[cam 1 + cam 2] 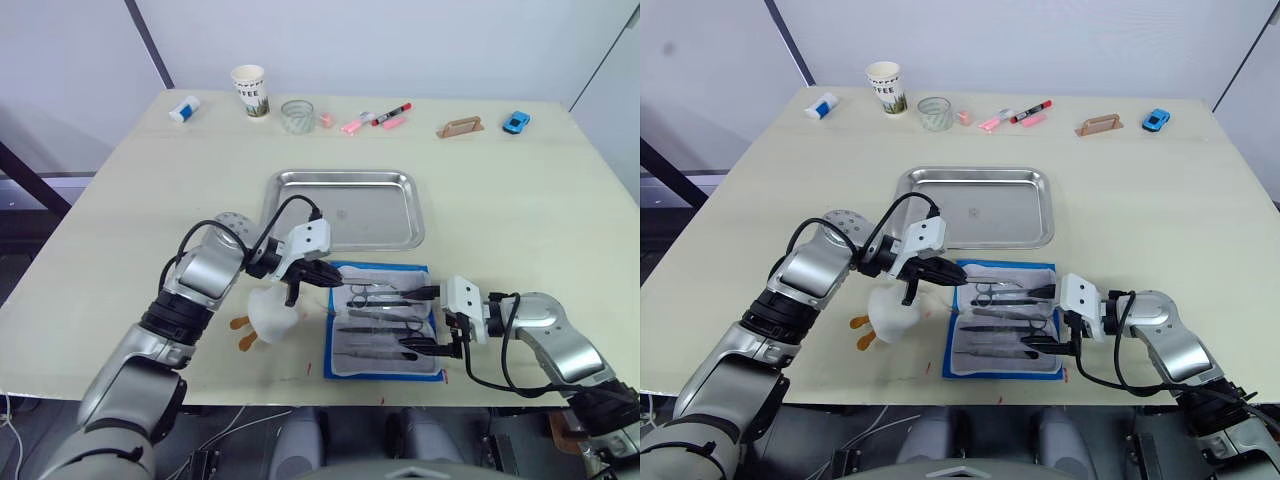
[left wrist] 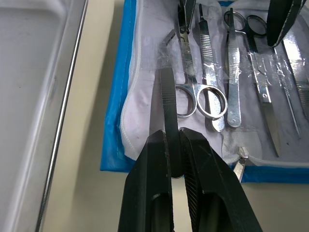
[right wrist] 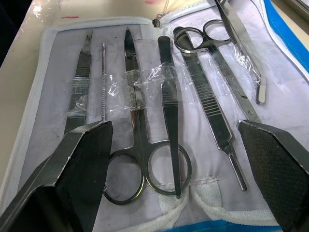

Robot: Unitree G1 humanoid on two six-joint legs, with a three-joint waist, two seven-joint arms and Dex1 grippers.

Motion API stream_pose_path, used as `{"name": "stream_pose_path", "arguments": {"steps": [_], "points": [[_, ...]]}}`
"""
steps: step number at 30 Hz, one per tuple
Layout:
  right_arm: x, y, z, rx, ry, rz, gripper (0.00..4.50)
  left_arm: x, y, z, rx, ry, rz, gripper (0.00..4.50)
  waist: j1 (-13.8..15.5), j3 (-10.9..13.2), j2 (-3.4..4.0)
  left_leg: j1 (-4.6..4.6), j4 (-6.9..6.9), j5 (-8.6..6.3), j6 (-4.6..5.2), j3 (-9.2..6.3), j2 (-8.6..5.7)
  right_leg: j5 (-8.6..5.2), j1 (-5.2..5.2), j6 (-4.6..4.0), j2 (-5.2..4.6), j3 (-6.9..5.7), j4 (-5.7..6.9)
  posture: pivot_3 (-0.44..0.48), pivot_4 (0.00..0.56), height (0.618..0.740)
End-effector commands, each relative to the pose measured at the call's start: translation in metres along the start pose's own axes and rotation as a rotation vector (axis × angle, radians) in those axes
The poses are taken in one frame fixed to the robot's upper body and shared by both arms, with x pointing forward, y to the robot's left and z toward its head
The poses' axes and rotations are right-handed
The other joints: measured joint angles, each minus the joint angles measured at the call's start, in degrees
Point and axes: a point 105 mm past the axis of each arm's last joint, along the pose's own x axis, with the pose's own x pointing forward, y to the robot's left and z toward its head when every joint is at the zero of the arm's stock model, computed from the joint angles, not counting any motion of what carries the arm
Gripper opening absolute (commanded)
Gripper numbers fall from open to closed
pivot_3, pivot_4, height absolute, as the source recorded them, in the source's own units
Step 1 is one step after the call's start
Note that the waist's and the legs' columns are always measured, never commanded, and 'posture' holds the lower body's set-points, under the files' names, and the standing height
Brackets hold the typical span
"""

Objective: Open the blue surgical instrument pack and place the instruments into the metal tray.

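Near table edge: blue surgical instrument pack (image 1: 384,322) lies open, instruments (image 3: 159,116) in pale lining. Left gripper (image 2: 175,154) at pack's left edge, fingers pinching dark tweezers (image 2: 167,104). Right gripper (image 1: 427,320) at pack's right edge, fingers spread wide. Metal tray (image 1: 342,208) just beyond pack.

Table (image 1: 520,210): metal tray (image 1: 345,208), open pack (image 1: 384,322), cup (image 1: 249,91).
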Motion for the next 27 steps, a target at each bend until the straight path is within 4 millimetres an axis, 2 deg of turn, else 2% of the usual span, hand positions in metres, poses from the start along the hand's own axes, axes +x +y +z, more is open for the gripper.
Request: {"name": "stream_pose_path", "arguments": {"steps": [1, 13, 22, 27], "points": [[-0.001, 0.012, -0.042, 0.097, 0.172, 0.026, 4.5, -0.014, -0.003, 0.003, 0.015, -0.02, 0.015, 0.05, -0.03, 0.0, 0.0, 0.0, 0.0, 0.0, 0.0, 0.0, 0.0, 0.0, 0.0, 0.0, 0.0, 0.01, 0.0, 0.0, 0.15, 0.74], [-0.001, 0.011, -0.042, 0.094, 0.168, 0.038, 4.5, -0.048, -0.016, -0.026, -0.05, -0.006, 0.102, 0.05, 0.1, -0.02, -0.02, 0.01, 0.0, 0.0, 0.0, -0.01, 0.01, 0.0, -0.01, -0.01, -0.01, 0.0, 0.0, 0.0, 0.15, 0.74], [-0.003, 0.011, -0.041, 0.092, 0.168, 0.048, 4.5, -0.069, -0.019, -0.015, -0.071, -0.116, 0.228, 0.05, 0.2, -0.04, -0.06, 0.01, 0.0, 0.0, 0.0, -0.01, 0.01, 0.0, 0.0, -0.01, -0.05, -0.02, 0.01, 0.0, 0.15, 0.74], [-0.004, 0.01, -0.041, 0.093, 0.168, 0.051, 4.5, -0.076, -0.01, -0.008, -0.158, -0.206, 0.362, 0.05, 0.23, -0.05, -0.07, 0.01, 0.0, 0.0, 0.0, -0.01, 0.0, 0.0, 0.0, 0.0, -0.05, -0.02, 0.01, 0.0, 0.15, 0.74]]}}
